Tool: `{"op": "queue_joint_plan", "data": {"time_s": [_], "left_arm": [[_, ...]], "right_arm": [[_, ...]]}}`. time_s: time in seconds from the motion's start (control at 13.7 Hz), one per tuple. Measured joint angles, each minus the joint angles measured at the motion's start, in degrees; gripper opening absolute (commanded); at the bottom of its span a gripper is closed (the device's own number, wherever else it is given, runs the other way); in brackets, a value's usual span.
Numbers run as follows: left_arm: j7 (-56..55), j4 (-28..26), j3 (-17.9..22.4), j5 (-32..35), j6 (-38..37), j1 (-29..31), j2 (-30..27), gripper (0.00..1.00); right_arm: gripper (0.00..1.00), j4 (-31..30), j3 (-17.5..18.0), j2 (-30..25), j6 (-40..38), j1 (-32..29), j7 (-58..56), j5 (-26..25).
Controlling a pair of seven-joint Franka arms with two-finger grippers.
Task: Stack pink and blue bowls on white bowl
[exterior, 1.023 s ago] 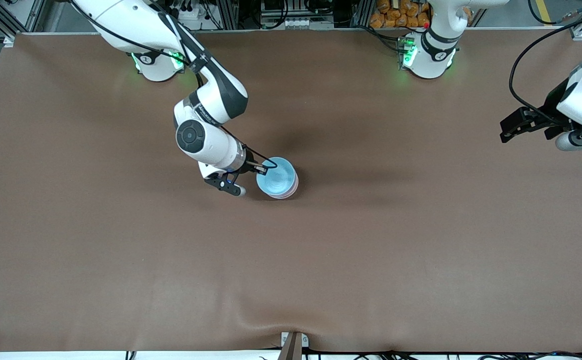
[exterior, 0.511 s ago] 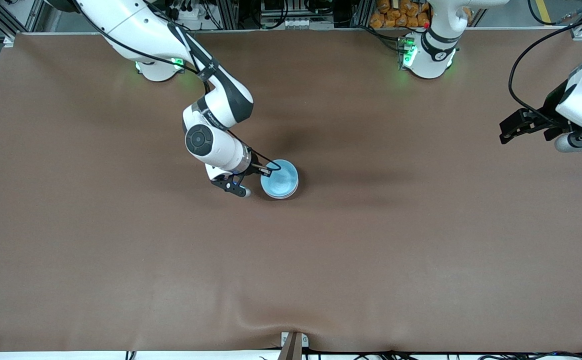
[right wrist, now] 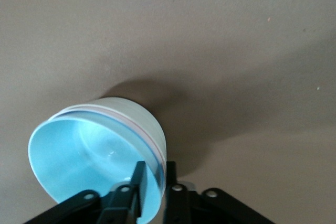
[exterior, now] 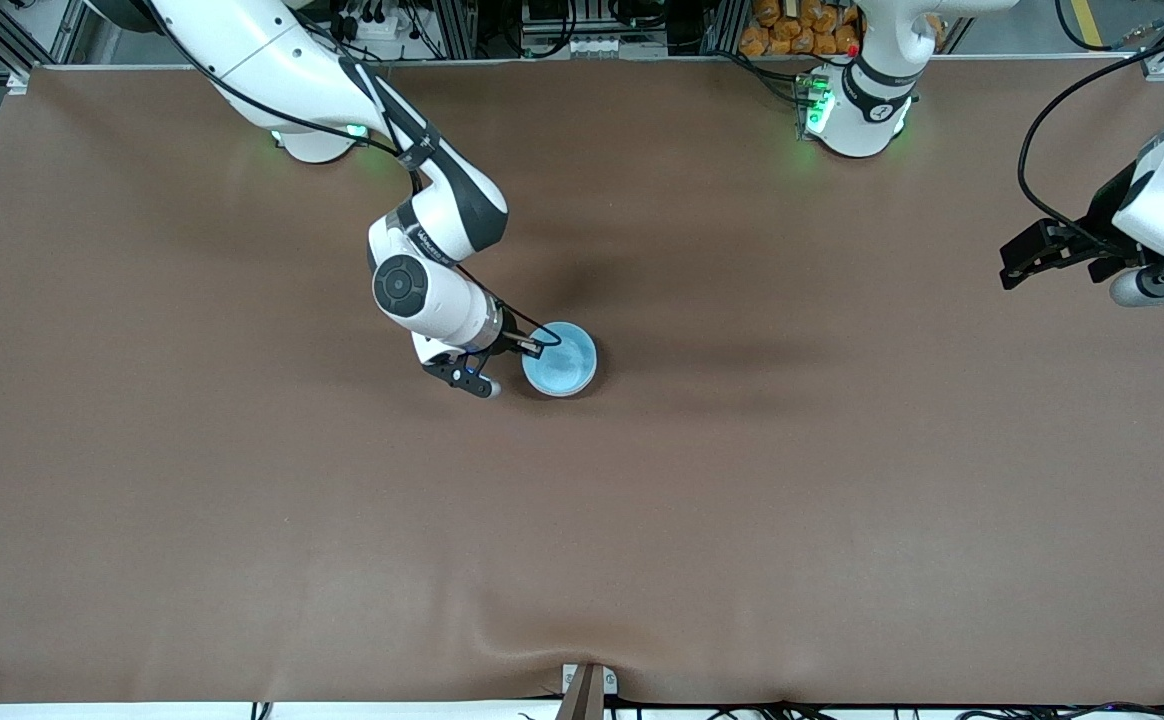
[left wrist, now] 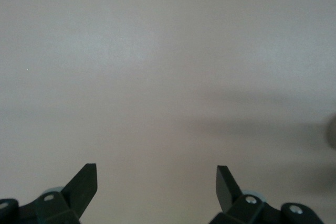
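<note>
Three bowls sit nested in one stack near the middle of the brown desk (exterior: 742,500), toward the right arm's end. Largest first: the desk, w/ its cover rippled at the edge nearest the front camera. Next, the right arm, reaching down from its base to the stack. The left arm waits over its own end of the desk; left pincer (exterior: 1052,250) hangs above bare cover, fingers (left wrist: 84,184) spread wide apart w/ nothing between. Smaller: the stack itself, w/ white bowl (right wrist: 134,111) at bottom, pink bowl (right wrist: 118,116) showing only as a thin rim line above it, and blue bowl (exterior: 560,358) on top, inside facing up. Smallest: right pincer (right wrist: 152,182), just opening around the blue bowl's rim, one finger inside the bowl, one outside against the stack's wall.
</note>
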Motion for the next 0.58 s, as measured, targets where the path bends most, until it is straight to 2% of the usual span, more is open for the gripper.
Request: {"op": "queue_joint_plan", "data": {"time_s": [0.15,0.37,0.58], "left_arm": [[0.0,0.0,0.0,0.0,0.0,0.0,0.0,1.0],[0.0,-0.1,0.0,0.0,0.0,0.0,0.0,1.0],[0.0,-0.1,0.0,-0.5,0.0,0.0,0.0,1.0]], "right_arm": [[1.0,4.2,-0.3,-0.2,-6.5,-0.8,0.0,-0.1],[1.0,16.4,-0.9,-1.3,-20.7,-3.8,0.1,-0.6],[1.0,26.8,-2.0,-1.8,-28.3,-8.5,-0.7,-5.3]]}}
